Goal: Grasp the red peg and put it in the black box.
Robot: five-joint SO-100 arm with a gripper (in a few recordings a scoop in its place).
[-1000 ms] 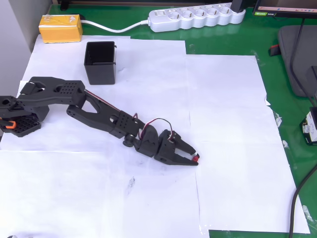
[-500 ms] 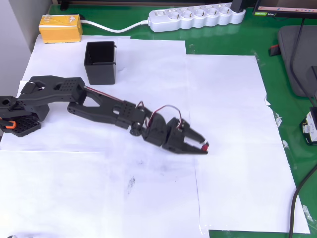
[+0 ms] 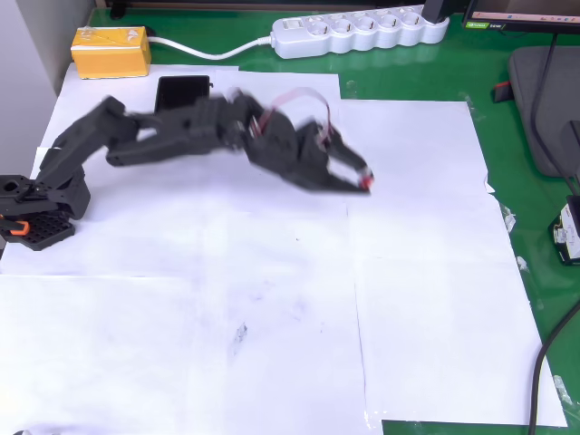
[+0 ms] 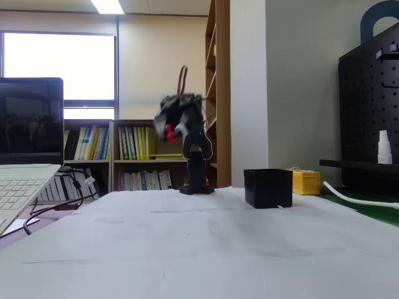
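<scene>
Gripper sits upper-centre of the overhead view, raised, clenched on the red peg at the very tips. Peg's tiny, light, prob. hard and slick, so you've got little margin. Black box is upper left, partly behind the arm.

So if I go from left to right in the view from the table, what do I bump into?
Laptop → arm's fingers holding the red peg up in the air → black box → yellow block → white bottle on the shelf.
</scene>
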